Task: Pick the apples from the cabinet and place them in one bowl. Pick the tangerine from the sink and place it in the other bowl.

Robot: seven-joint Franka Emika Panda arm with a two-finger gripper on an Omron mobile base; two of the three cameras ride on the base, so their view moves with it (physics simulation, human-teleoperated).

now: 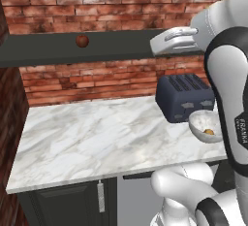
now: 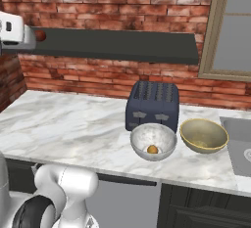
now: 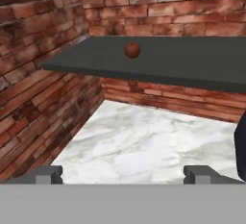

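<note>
Two dark fingertips of gripper [image 3: 123, 174] spread wide, empty. Small dark red round apple [image 3: 132, 50] sits on flat dark grey shelf board [image 3: 182, 62], straight ahead, well apart from jaws.

Arm [image 1: 227, 89]: glossy white rounded shell segments, joined by dark grey-black bands at the joints. Small pale lettering ran down one dark band, too small to read. Hand [image 1: 172, 40]: white, blocky, with grey recessed slots on its side. Finger tips [image 3: 48, 174]: two small, dark grey, square-ended.
</note>
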